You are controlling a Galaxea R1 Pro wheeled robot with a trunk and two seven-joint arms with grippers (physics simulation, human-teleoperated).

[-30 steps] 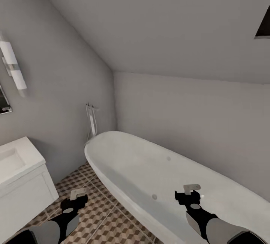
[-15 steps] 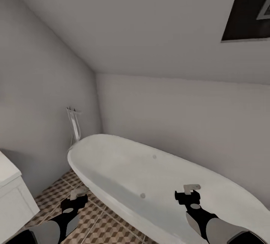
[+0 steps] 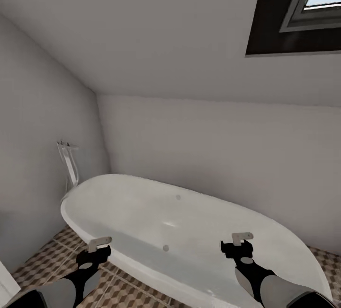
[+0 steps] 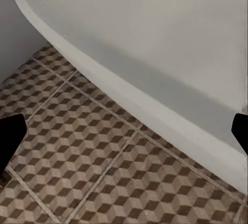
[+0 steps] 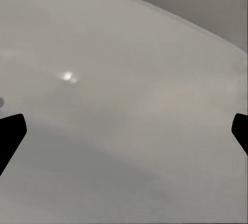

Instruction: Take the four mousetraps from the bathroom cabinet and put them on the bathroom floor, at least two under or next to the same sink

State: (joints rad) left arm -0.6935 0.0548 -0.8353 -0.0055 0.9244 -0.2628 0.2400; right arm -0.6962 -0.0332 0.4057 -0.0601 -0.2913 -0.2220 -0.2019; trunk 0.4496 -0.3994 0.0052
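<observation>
- The left gripper (image 3: pixel 94 250) is hanging spread wide and empty over the bathroom floor (image 4: pixel 88 152).
- The right gripper (image 3: pixel 239 244) is hovering spread wide, grasping nothing, above the white bathtub (image 3: pixel 189 213).

Ahead of you the long white bathtub (image 3: pixel 189 232) stands as the main obstacle, running from the left wall across to the right and sitting close against the back wall, with its chrome tap fixture (image 3: pixel 68 163) rising at its left end. Your right gripper (image 3: pixel 241 246) hangs over the tub's basin with its fingers spread wide, so only open space lies below it. Your left gripper (image 3: pixel 94 253), also spread wide, has bare bathroom floor (image 4: pixel 77 152) beneath it, bounded by the tub's curved outer wall just beside it.
</observation>
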